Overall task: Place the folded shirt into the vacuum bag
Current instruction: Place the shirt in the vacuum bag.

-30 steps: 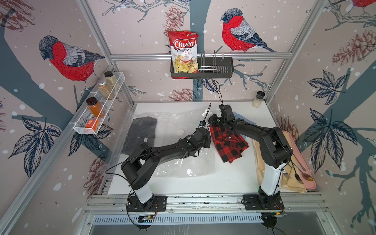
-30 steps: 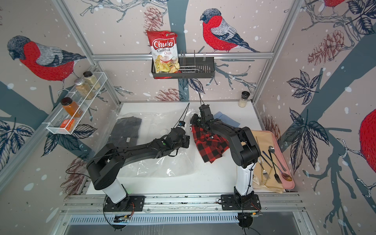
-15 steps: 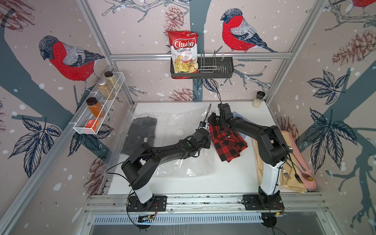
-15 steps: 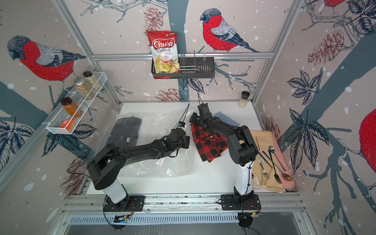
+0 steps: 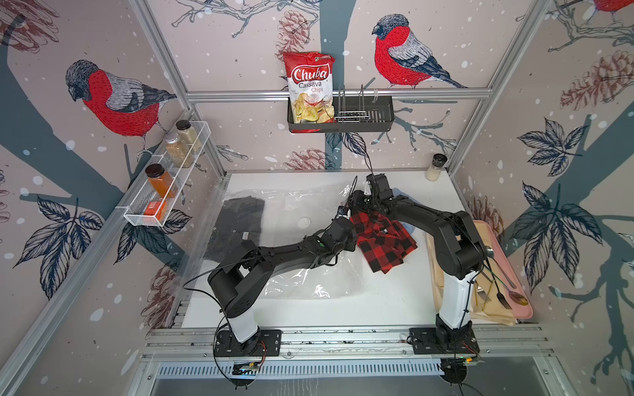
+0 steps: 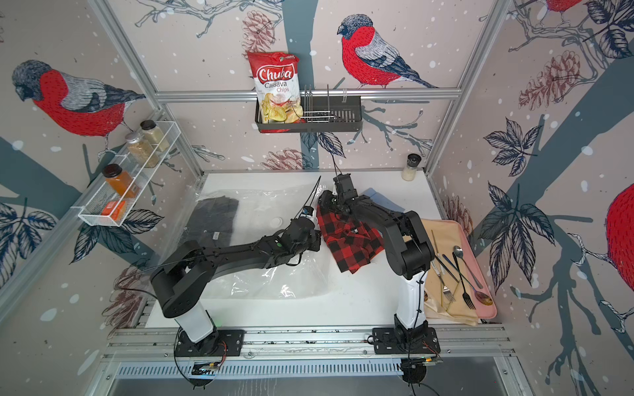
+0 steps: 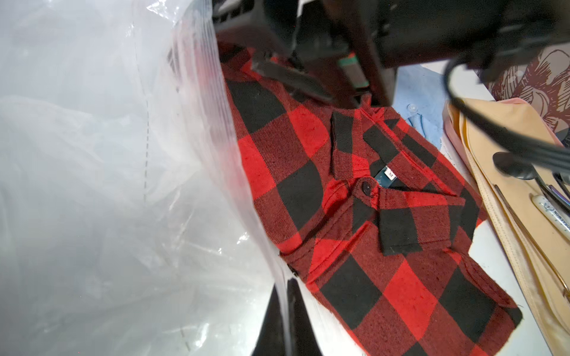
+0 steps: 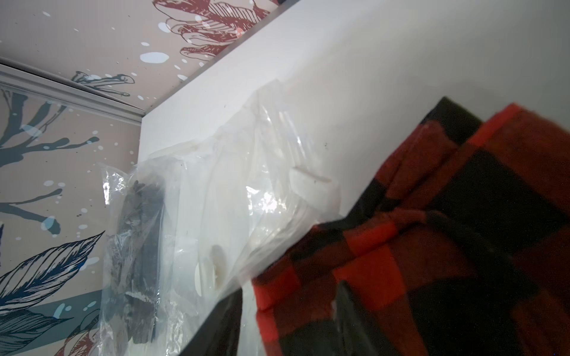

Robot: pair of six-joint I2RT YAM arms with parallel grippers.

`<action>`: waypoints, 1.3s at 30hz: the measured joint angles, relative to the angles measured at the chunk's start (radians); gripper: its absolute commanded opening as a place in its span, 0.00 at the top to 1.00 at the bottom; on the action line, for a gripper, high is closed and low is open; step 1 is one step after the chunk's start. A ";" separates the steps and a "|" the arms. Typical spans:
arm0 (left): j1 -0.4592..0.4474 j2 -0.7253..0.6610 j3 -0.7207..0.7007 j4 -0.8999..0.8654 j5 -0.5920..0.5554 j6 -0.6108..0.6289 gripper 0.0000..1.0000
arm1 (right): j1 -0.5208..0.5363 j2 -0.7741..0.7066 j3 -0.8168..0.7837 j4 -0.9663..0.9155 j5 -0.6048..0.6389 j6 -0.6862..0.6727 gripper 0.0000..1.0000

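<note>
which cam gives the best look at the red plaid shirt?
Left wrist: the red plaid shirt fills the middle of the frame, with collar, button and size tag sharp. Both top views show it small, its far end under the right arm. Right wrist shows only a blurred close-up patch.

"What covers the walls?"

"Pale pink wallpaper (image 5: 240, 41), printed with red-breasted birds (image 5: 116, 103), pine cones (image 5: 295, 34) and dark leaves (image 5: 562, 144)."

"And the framing?"

"Aluminium posts (image 5: 164, 58) and a crossbar (image 5: 429, 92) on the back wall."

"Furniture?"

"A white counter (image 5: 394, 305), a white wire shelf (image 5: 135, 214) on a side wall, and a black rack (image 5: 374, 118) hung from the crossbar. The light is soft and even."
</note>
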 measured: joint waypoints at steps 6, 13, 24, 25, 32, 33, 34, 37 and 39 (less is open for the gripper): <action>-0.002 -0.011 -0.003 -0.002 -0.024 -0.004 1.00 | -0.031 -0.090 -0.179 0.047 -0.086 -0.010 0.63; -0.004 -0.061 -0.029 0.005 -0.055 -0.005 1.00 | -0.021 0.006 -0.204 0.205 -0.290 0.071 0.72; -0.025 0.010 -0.029 0.019 -0.057 -0.014 1.00 | -0.014 0.123 -0.126 0.165 -0.258 0.055 0.67; -0.026 0.016 -0.029 0.022 -0.057 -0.016 1.00 | -0.014 0.102 -0.135 0.154 -0.246 0.046 0.64; -0.026 0.055 -0.026 0.036 -0.063 -0.030 1.00 | -0.044 -0.164 -0.289 0.117 -0.175 -0.012 0.52; -0.027 0.057 -0.026 0.037 -0.063 -0.031 1.00 | -0.052 -0.205 -0.326 0.111 -0.167 -0.015 0.51; -0.027 0.060 -0.026 0.040 -0.063 -0.033 1.00 | -0.059 -0.239 -0.359 0.107 -0.159 -0.016 0.51; -0.027 0.064 -0.026 0.047 -0.063 -0.035 1.00 | -0.071 -0.354 -0.475 0.081 -0.134 -0.020 0.50; -0.027 0.065 -0.026 0.050 -0.065 -0.041 1.00 | -0.073 -0.437 -0.552 0.057 -0.119 -0.020 0.48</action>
